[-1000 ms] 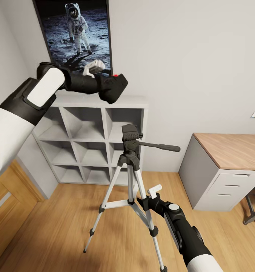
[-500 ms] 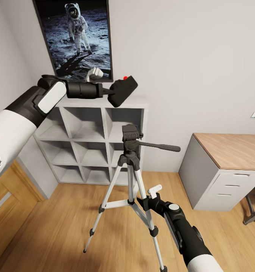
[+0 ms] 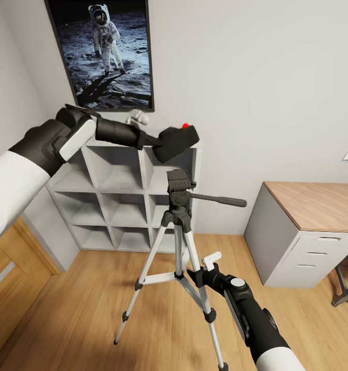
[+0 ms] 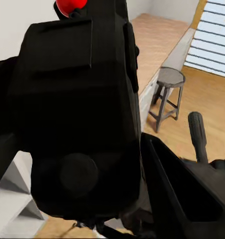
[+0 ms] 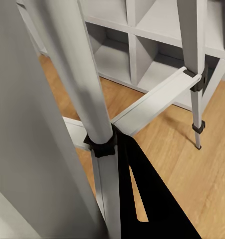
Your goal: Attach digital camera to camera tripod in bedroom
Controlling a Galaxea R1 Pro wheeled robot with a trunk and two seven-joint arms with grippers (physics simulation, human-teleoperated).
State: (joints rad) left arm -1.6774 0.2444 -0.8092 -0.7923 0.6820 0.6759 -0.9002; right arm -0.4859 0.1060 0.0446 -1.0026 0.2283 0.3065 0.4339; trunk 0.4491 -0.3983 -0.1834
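Nearest to the head camera, the right arm is stretched forward low over the wood plank floor [image 3: 81, 309], and its right gripper [image 3: 197, 272] is hidden behind a silver leg of the camera tripod [image 3: 178, 226]; from the right wrist view, where a tripod leg [image 5: 82, 99] is seen very close, it cannot be told whether those fingers are open or closed. The tripod is stood upright on the floor, with its black head [image 3: 177, 184] at the top and its long pan handle [image 3: 218, 200] pointed toward the wooden tabletop [image 3: 323, 203] of a grey drawer unit at the right. Just above the tripod head, apart from it, the digital camera [image 3: 178, 141] is held tilted in the air by the left gripper [image 3: 154, 140], whose fingers are clamped on it; a red button [image 3: 185, 125] is seen on its top. In the left wrist view the camera body [image 4: 77, 119] is seen close up. Behind stands a white cube shelf [image 3: 125, 190] against the pale wall, and an astronaut picture [image 3: 107, 51] is hung above it.
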